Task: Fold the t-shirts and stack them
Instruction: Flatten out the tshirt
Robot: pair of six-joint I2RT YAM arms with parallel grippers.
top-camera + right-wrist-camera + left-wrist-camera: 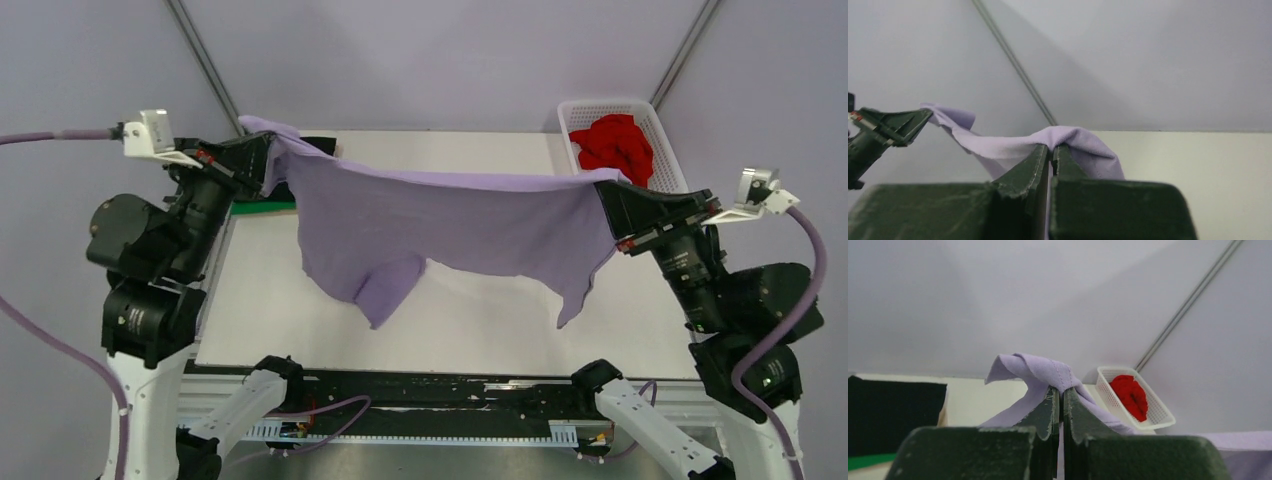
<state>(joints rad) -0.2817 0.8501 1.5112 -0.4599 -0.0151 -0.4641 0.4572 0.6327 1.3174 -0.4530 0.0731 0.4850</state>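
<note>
The lavender t-shirt [440,225] hangs spread in the air above the table, held taut between both grippers. My left gripper [268,160] is shut on its left end; the cloth bunches over the fingertips in the left wrist view [1062,390]. My right gripper [603,190] is shut on its right end, also seen in the right wrist view [1053,147]. A sleeve [388,288] dangles toward the table. The red t-shirt [615,145] lies crumpled in the white basket [665,140]. The black t-shirt [893,412] lies at the table's back left on the green one [265,207].
The white table [480,320] lies under the hanging shirt. The basket stands at the back right corner, just behind my right gripper. A grey backdrop and two slanted poles [205,65] rise behind the table.
</note>
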